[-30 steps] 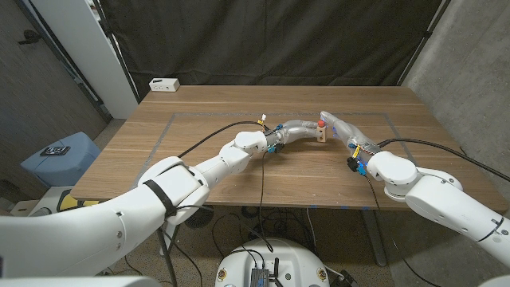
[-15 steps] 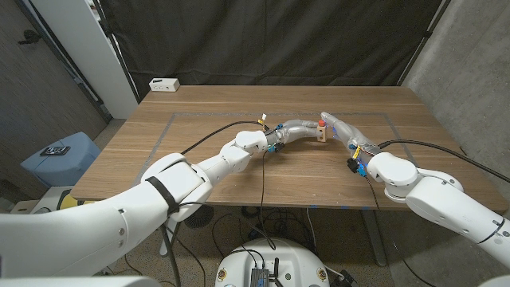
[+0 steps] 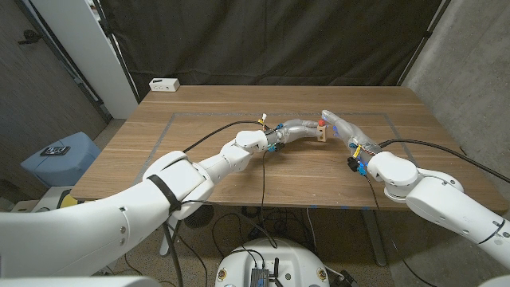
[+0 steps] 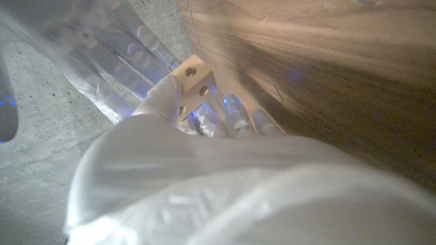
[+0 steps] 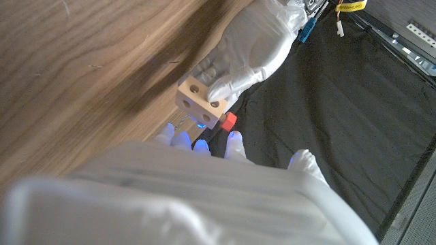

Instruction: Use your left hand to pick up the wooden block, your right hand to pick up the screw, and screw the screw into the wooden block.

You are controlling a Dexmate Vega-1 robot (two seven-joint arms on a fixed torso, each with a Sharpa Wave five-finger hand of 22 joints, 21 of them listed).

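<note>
Pretty much nothing has moved over the last second: both arms and the block sit in the same spot, a bit right of centre in the upper half of the head view.

The left hand [image 3: 299,127] is clamped on the block [image 3: 321,134], holding it up just off the tabletop [image 3: 199,159]. In the right wrist view the thumb lies over one face of the block [image 5: 199,102] and the fingers wrap behind it. The right hand [image 3: 341,127] meets the block from the other side, with the red screw [image 3: 320,124] at its fingertips on top of the block. It isn't pinched: the right hand is open, and in the right wrist view the fingers [image 5: 182,139] are mostly cut off by the hand's own back.

The screw [image 5: 229,122] shows only as a red head poking out at the block's far edge; its shaft is hidden, so its axis is hard to call. The block's round holes face the right wrist camera. The left wrist view is blurry: just a corner of the block [image 4: 195,79] with two holes between pale fingers.
</note>
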